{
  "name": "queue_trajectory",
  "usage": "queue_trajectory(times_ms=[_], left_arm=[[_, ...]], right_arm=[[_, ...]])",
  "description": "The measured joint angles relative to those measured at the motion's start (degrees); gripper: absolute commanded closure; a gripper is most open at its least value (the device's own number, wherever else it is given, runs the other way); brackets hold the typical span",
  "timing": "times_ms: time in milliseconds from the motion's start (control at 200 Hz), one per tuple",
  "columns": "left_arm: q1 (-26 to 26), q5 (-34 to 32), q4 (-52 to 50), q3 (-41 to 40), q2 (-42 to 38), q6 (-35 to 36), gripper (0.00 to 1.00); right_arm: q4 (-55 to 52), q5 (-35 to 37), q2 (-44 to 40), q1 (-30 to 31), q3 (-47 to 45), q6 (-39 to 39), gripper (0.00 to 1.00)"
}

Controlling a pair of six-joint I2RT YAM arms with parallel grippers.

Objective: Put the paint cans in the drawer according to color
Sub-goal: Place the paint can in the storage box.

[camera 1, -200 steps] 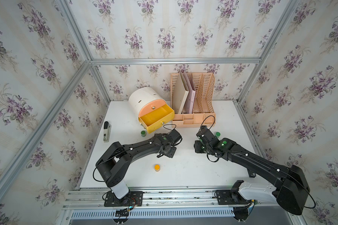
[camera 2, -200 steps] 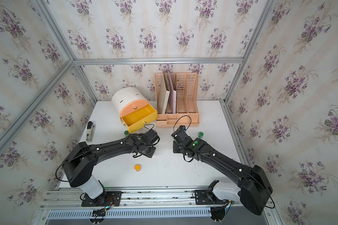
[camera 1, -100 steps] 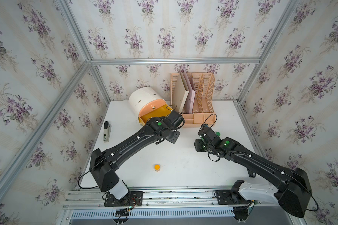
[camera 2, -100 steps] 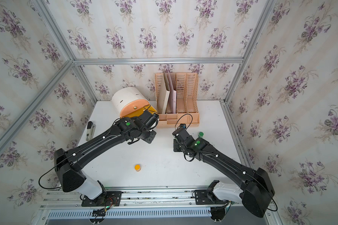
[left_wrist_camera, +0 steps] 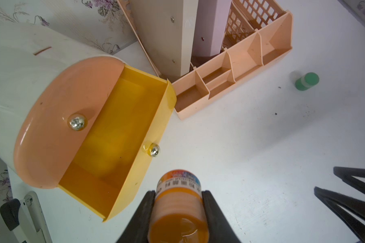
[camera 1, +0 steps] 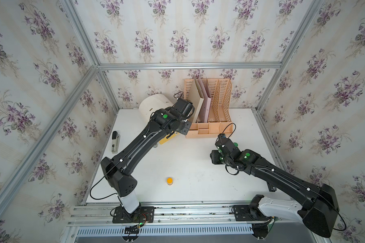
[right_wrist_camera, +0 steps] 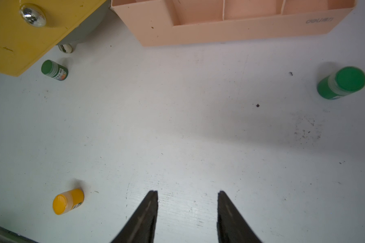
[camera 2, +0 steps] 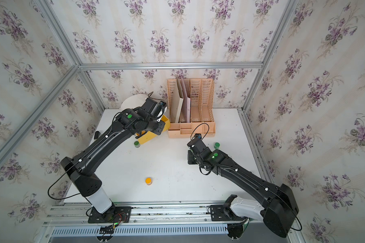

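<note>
Your left gripper (left_wrist_camera: pixel 178 194) has its jaws clenched on an orange can (left_wrist_camera: pixel 178 212). The can lies along the jaws. Its long axis runs with them, the labelled base points out past the tips, and the lid end faces back toward the wrist. In the left wrist view it sits just outside the front wall of the yellow drawer (left_wrist_camera: pixel 114 136), near the knob. That drawer is pulled out of the chest (camera 1: pixel 154 105). The can is high above the desk (right_wrist_camera: pixel 198 126).

Your right gripper (right_wrist_camera: pixel 188 195) has its jaws parted with nothing between them, well apart from the chest.

A green can (camera 2: pixel 137 144) stands upright, lid up, just in front of the yellow drawer. A second orange can (camera 1: pixel 169 181) stands upright farther out from the chest. The other green can (camera 2: pixel 216 145) stands upright well to the chest's side, near the right gripper.
</note>
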Motion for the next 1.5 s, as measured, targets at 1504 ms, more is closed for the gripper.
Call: queue_trajectory(times_ms=[1504], left_arm=[[13.5,4.6,0.7,10.4,21.3,1.4,0.59]], right_arm=[[1.2,-2.6,-3.6,0.0,-3.1,1.1,0.59]])
